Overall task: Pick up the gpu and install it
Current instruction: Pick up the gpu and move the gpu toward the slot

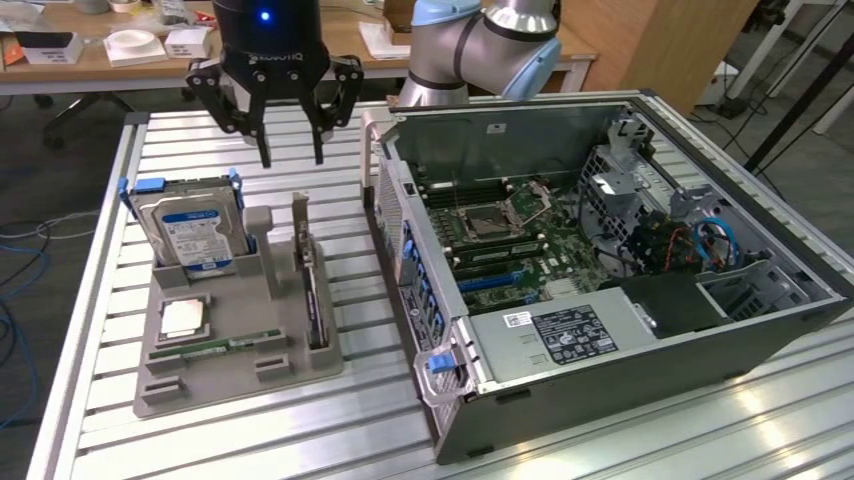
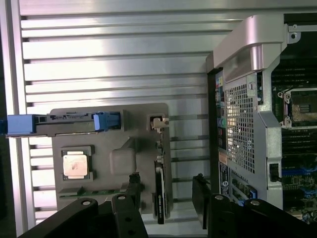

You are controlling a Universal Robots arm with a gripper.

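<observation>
The gpu (image 1: 310, 285) stands on its long edge in a slot of the grey holder tray (image 1: 240, 372), on the side nearest the computer case. Its silver end bracket (image 2: 157, 123) and thin dark edge (image 2: 159, 196) show from above in the wrist view. My gripper (image 1: 291, 150) hangs open well above the tray's far end, holding nothing. In the wrist view the gripper (image 2: 167, 201) looks straight down, and the card's edge lies between the two black fingers (image 2: 134, 191). The open computer case (image 1: 641, 330) lies beside the tray with its motherboard (image 1: 514, 235) exposed.
The tray also holds a blue-labelled hard drive (image 1: 194, 232) standing upright, a CPU (image 1: 180, 318) and a slim RAM stick (image 1: 220, 347). The case's rear wall (image 2: 242, 124) rises close to the gpu. Everything rests on a slatted metal table (image 1: 200, 440). A cluttered desk (image 1: 134, 45) stands behind.
</observation>
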